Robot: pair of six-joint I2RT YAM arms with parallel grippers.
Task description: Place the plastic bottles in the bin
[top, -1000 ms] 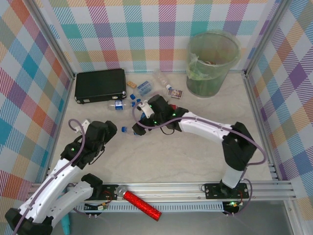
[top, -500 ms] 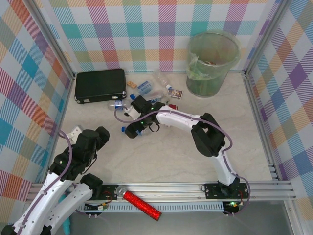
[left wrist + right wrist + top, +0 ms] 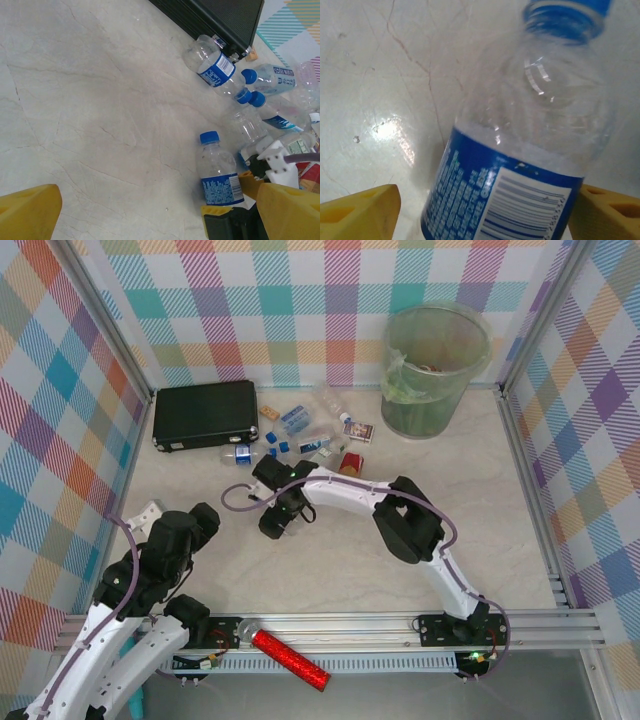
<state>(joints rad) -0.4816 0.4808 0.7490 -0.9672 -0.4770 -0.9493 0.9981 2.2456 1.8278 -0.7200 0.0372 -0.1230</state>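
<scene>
Pale bench | our right end effector open astride clear blue-labelled plastic bottle | off-centre pads may roll it away

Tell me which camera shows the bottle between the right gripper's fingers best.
Right wrist: the bottle lies close up between the right gripper's yellow fingers, label and blue cap clear. Left wrist shows it nearly whole on the table. Top external has the arm over it.

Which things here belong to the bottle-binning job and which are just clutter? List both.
Job: plastic bottles, bin.
Clutter: black case, small printed box, red glittery cylinder.
</scene>
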